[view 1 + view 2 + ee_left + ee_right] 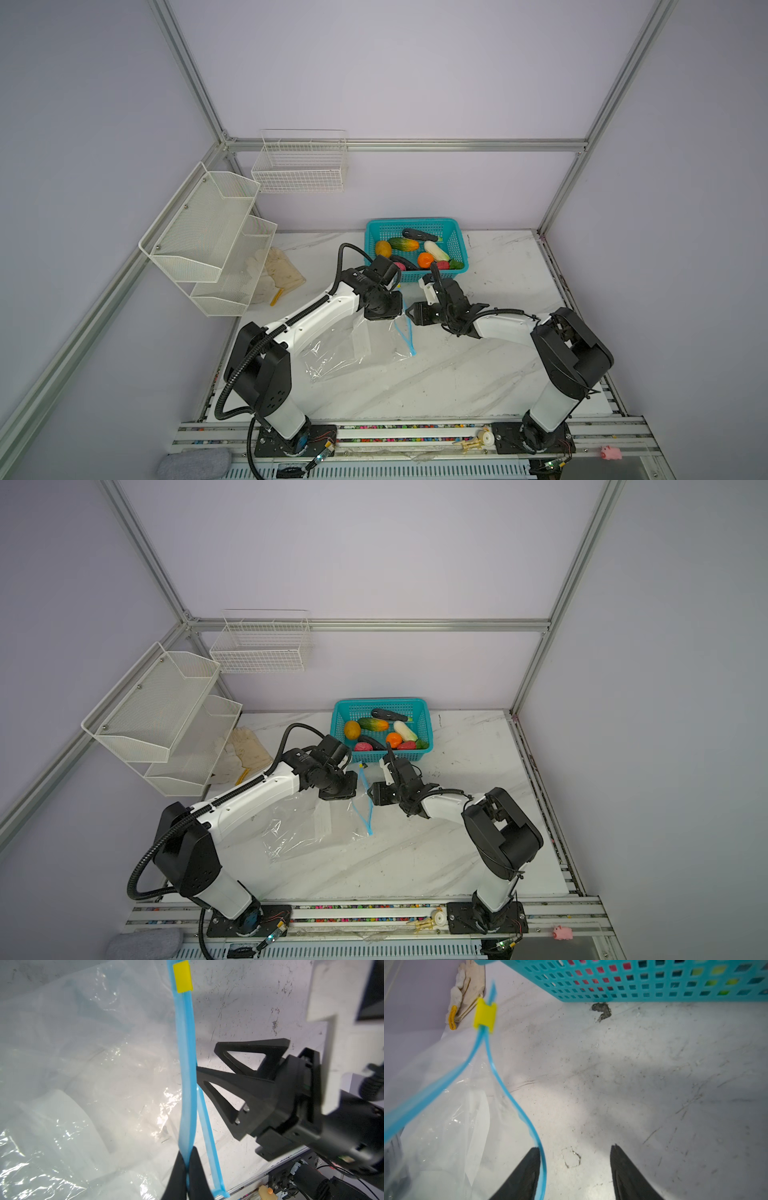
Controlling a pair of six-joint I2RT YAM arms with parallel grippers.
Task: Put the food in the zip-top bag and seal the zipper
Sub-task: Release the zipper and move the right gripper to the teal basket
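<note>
Just in front of the basket (pixel 411 220), the bag (pixel 345 353) is spread flat, its zipper (pixel 187 1053) partly parted, the slider (pixel 182 977) at the end nearest the basket. One zipper strip is clamped by the left gripper (pixel 188 1155). The right gripper (pixel 575 1147) is held apart, one finger (pixel 529 1167) touched by the other strip. The food (pixel 424 259) is seen inside the basket.

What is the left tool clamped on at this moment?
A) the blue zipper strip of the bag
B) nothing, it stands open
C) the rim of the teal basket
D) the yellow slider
A: in the left wrist view the left tool is shut on the blue zipper strip, with the yellow slider further along the strip and clear of the tool.
</note>
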